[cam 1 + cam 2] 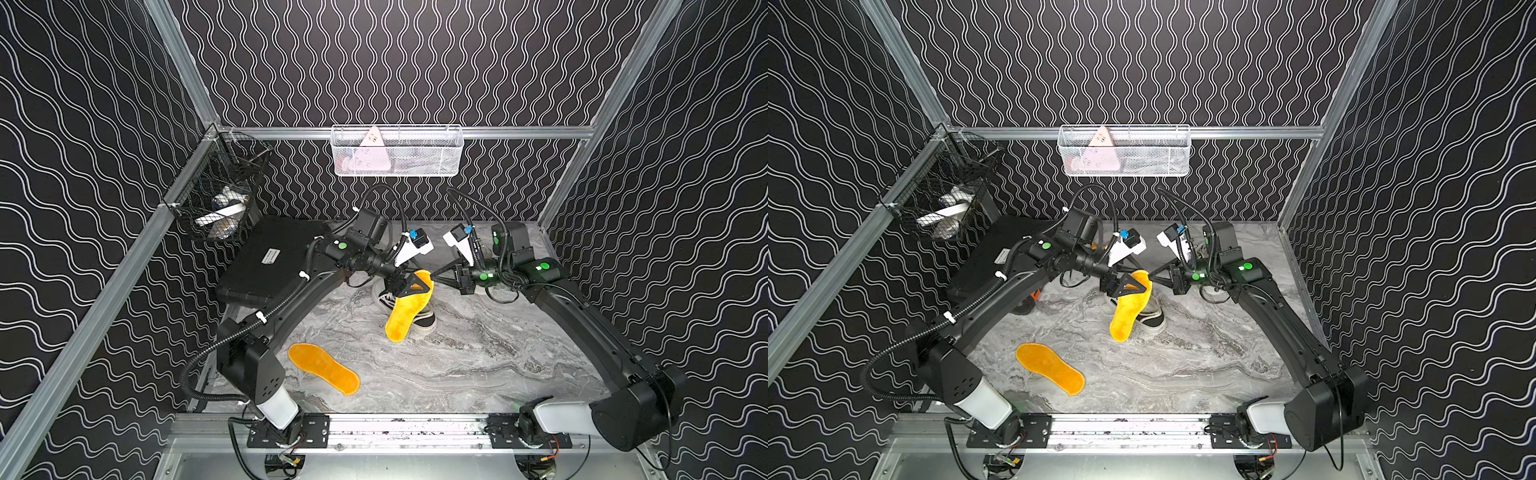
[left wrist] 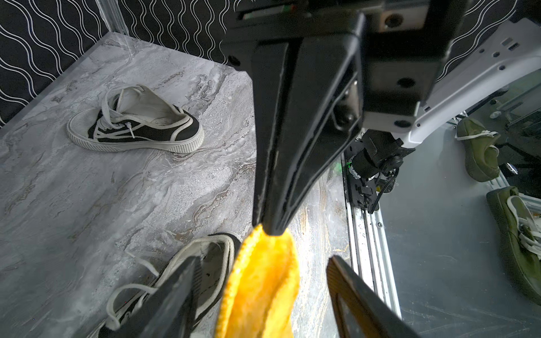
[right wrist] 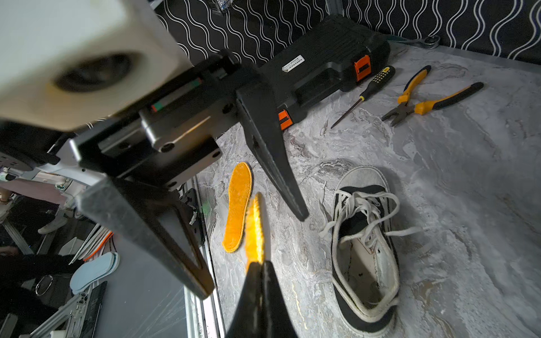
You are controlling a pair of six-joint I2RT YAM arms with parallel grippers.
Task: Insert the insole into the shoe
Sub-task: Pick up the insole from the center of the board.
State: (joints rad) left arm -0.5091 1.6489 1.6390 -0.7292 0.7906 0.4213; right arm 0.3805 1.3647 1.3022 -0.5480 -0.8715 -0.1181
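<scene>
Two yellow pieces, held insole [image 1: 409, 309] clamped in my right jaws, hanging just beside the shoe [image 3: 366, 263]; my left jaws apart around it; spare insole [image 1: 324, 369] on tabletop [image 1: 478, 353]

Both arms bend inward, wrists meeting over the middle of the table [image 1: 478, 353]. The right gripper [image 3: 259, 264] pinches the insole [image 1: 405, 311]; the left gripper [image 2: 262, 259] gapes, fingers either side of it.

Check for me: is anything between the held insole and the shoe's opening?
Nothing solid that I can see. The insole, pinched by the right gripper, hangs close to the shoe, whose opening is uncovered; only loose laces cross its front. The left gripper is open, its jaws straddling the insole, one on the shoe's side.
</scene>
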